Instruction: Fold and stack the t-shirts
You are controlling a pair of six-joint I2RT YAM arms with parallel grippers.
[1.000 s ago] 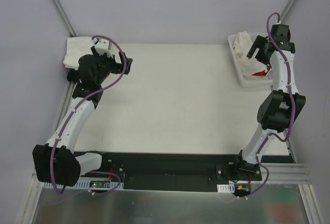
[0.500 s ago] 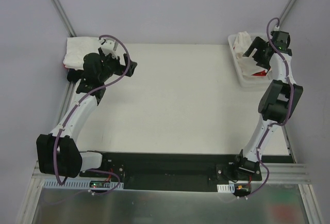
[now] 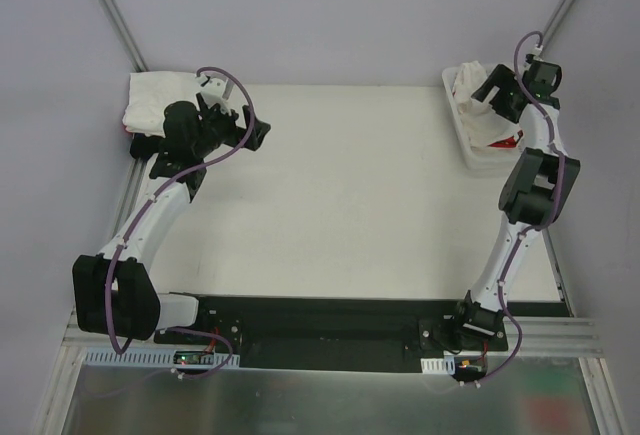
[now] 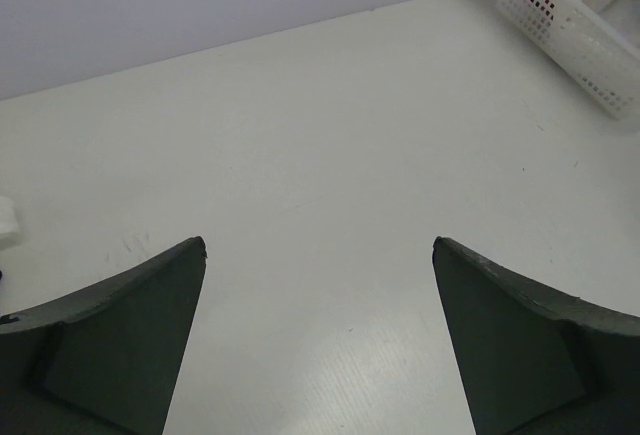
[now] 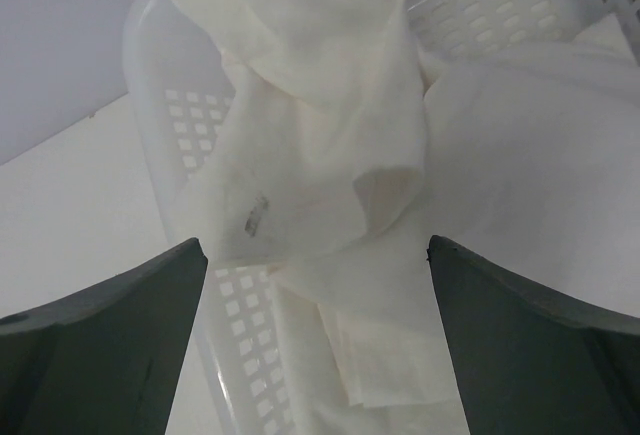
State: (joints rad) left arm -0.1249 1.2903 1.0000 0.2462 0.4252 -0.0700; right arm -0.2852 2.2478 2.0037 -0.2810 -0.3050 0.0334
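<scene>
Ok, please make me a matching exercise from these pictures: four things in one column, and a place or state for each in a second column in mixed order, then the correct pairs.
Things
1. left gripper
2. right gripper
3. pile of white shirts
4. mesh basket

Places or states
A. at the far right corner of the table
B. open, over bare table surface
C. at the far left corner of the table
D. open, over a white shirt draped on a plastic rim

Pairs: 1-B, 2-D, 3-C, 4-A
</scene>
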